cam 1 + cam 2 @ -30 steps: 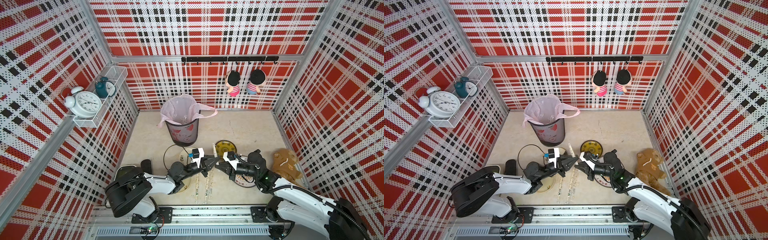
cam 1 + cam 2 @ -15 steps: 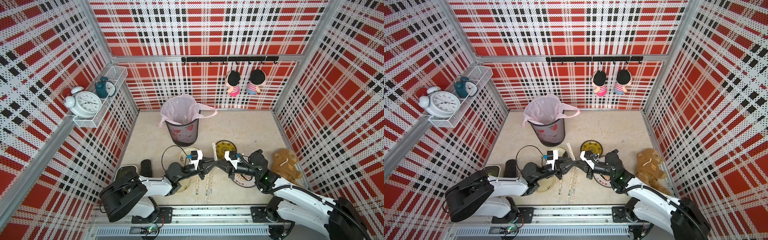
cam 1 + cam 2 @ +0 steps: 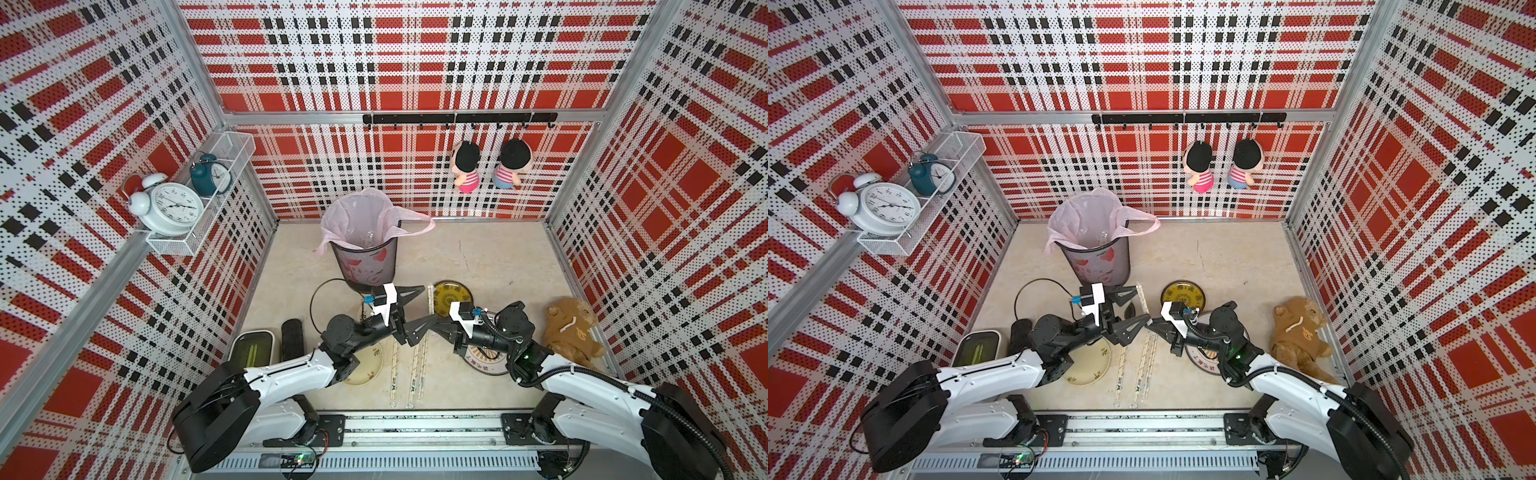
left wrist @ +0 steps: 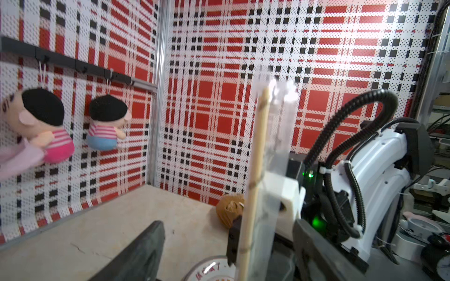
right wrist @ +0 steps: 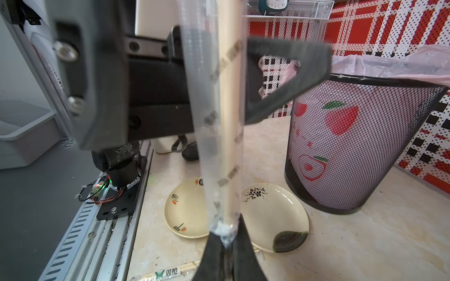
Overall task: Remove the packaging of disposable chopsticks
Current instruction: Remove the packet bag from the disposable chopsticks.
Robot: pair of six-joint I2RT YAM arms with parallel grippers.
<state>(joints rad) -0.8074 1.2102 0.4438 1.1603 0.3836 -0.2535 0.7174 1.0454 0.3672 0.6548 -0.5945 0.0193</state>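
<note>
The right tool [image 5: 222, 243] pinches shut on one end of a long clear plastic sleeve [image 5: 204, 109] that holds pale wooden chopsticks [image 5: 229, 121]. The left tool [image 3: 1133, 311] gapes wide, with a jaw on either side of that sleeve.

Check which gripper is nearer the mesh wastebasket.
Left. The left gripper, open, has one finger beside the wastebasket base. The right gripper, shut on a chopstick sleeve, sits farther toward the robot, past the left gripper's other finger.

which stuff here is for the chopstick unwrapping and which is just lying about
job: sleeved chopsticks in the right fingers; three sleeved pairs on the table; lined bin, probably.
lying about: bear plush, clocks, hanging dolls.
</note>
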